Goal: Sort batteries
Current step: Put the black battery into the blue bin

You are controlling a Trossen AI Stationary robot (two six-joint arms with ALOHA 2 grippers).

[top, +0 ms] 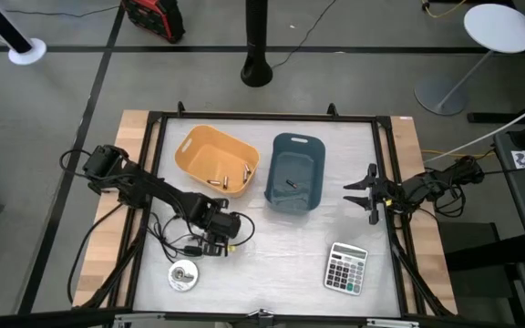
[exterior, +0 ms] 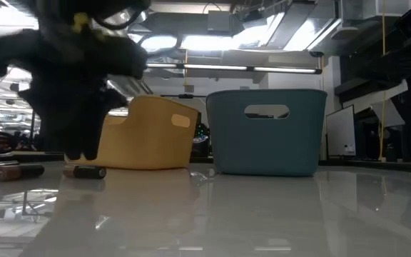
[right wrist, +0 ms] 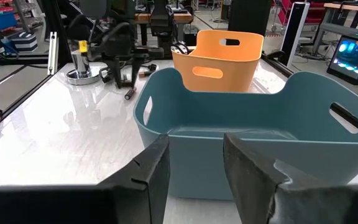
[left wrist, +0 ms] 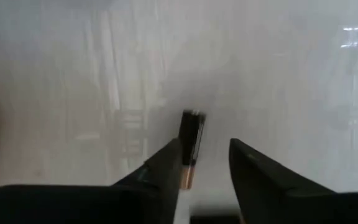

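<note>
In the low view the left claw is a dark blur cut off by the top edge. From above, the batteries in the yellow bin are clear enough to count. The teal bin hides its own floor from the right wrist.

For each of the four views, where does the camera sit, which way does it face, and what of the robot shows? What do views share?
High: overhead, straight down; both arms, yellow bin, blue bin, calculator.
Low: tabletop level, facing both bins; left gripper above a dark battery.
Left wrist: looks down past its open fingers at that battery.
Right wrist: right gripper open, facing the blue bin.
Shared: both bins show in high, low, right wrist.
</note>
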